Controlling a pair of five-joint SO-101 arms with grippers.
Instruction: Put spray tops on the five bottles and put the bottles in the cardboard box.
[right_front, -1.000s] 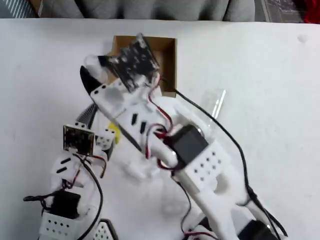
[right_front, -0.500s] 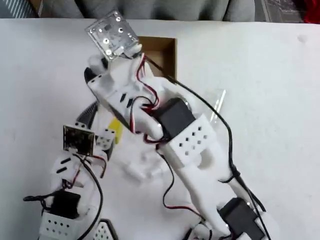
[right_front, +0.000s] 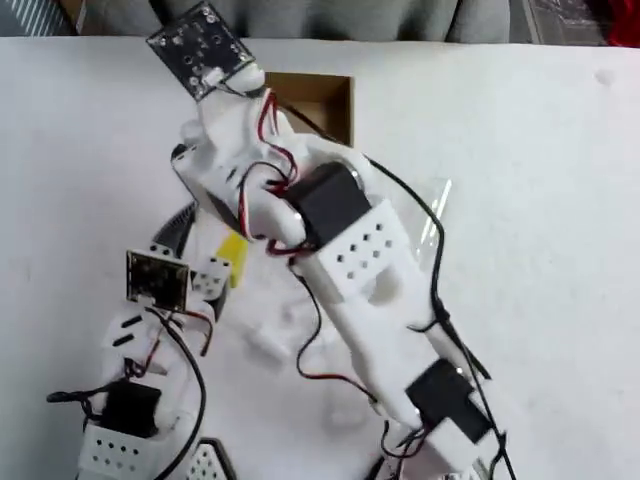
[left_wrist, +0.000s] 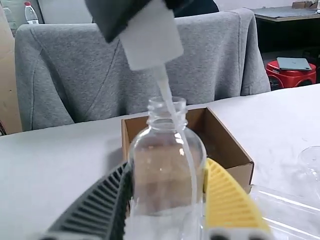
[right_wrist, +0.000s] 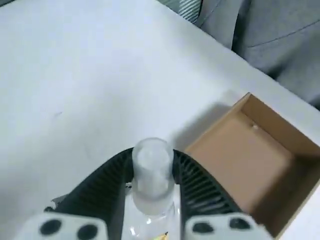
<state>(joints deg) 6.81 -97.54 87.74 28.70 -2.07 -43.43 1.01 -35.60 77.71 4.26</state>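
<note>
Bottle (left_wrist: 165, 167), clear and upright, sits pinched between the left gripper's (left_wrist: 167, 197) dark and yellow jaws, close to the open cardboard box (left_wrist: 227, 150). The right gripper's (right_wrist: 152, 180) jaws squeeze 1 spray top (left_wrist: 150, 37) held above the bottle's neck, not seated, its thin tube (left_wrist: 187, 155) running down inside the bottle.

A clear bottle (left_wrist: 167, 170) is standing upright. A white spray top (left_wrist: 152, 37) is hanging tilted just above, its thin tube dipping inside. The open cardboard box (left_wrist: 225, 145) is sitting behind.
</note>
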